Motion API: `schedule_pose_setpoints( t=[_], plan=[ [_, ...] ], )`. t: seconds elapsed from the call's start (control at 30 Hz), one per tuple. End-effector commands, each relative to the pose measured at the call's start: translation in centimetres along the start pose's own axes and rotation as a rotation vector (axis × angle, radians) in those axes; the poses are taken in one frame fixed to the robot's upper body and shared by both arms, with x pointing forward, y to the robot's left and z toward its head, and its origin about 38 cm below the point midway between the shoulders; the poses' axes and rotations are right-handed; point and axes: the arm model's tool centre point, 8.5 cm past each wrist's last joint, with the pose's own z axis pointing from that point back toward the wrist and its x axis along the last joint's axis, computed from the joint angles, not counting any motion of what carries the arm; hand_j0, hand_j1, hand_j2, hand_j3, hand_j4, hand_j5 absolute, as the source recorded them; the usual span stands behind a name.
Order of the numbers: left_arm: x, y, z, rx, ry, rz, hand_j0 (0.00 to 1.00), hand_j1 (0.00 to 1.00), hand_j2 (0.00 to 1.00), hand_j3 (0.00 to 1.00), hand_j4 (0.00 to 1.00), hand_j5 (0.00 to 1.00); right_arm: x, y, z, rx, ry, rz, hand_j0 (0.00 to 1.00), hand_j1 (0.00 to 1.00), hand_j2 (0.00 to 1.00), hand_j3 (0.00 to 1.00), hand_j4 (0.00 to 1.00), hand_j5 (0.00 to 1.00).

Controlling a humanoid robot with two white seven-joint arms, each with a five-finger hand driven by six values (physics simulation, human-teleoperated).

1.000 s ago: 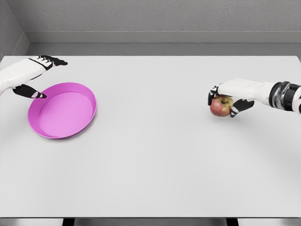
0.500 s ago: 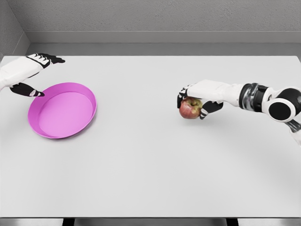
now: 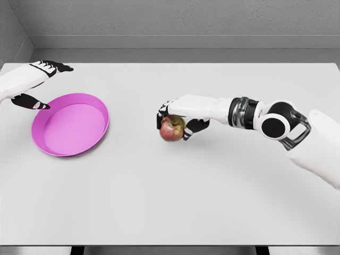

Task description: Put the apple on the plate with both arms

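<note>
Currently the right hand (image 3: 178, 118) has its fingers curled over the apple (image 3: 171, 128), mid-table (image 3: 212, 202), well apart from the pink plate (image 3: 101, 130) near the left edge. Risk: top-only grip could let it roll free. Bare table lies between. Left hand (image 3: 32, 85), fingers spread, holds nothing at the plate's far-left rim.

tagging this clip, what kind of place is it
Probably a simulated test bench, not a real room: a bare white table, plain grey walls, and only a pink plate and an apple held by the right robot hand.
</note>
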Motion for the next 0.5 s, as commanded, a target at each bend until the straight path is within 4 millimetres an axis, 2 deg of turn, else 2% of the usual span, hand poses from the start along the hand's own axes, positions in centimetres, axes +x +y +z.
schedule_pose_setpoints(
  t=[0.0, 0.2, 0.23, 0.27, 0.47],
  plan=[
    [-0.04, 0.09, 0.05, 0.005, 0.001, 0.004, 1.00, 1.00, 1.00, 1.00, 1.00, 1.00, 0.77, 0.01, -0.81, -0.004, -0.027, -0.007, 0.49, 0.49, 0.49, 0.49, 0.49, 0.49],
    [-0.04, 0.09, 0.05, 0.005, 0.001, 0.004, 1.00, 1.00, 1.00, 1.00, 1.00, 1.00, 0.60, -0.02, -0.80, -0.004, -0.020, -0.006, 0.50, 0.50, 0.50, 0.50, 0.50, 0.50],
    [-0.04, 0.09, 0.05, 0.005, 0.001, 0.004, 1.00, 1.00, 1.00, 1.00, 1.00, 1.00, 0.38, -0.04, -0.80, -0.005, 0.004, -0.020, 0.78, 0.78, 0.78, 0.78, 0.78, 0.78],
    [-0.04, 0.09, 0.05, 0.005, 0.001, 0.004, 1.00, 1.00, 1.00, 1.00, 1.00, 1.00, 0.05, -0.07, -0.79, -0.007, 0.044, -0.045, 1.00, 1.00, 1.00, 1.00, 1.00, 1.00],
    [0.01, 0.04, 0.04, 0.004, 0.000, 0.005, 1.00, 1.00, 1.00, 1.00, 1.00, 1.00, 0.18, -0.06, -0.86, -0.007, 0.043, -0.046, 1.00, 1.00, 1.00, 1.00, 1.00, 1.00]
  ],
)
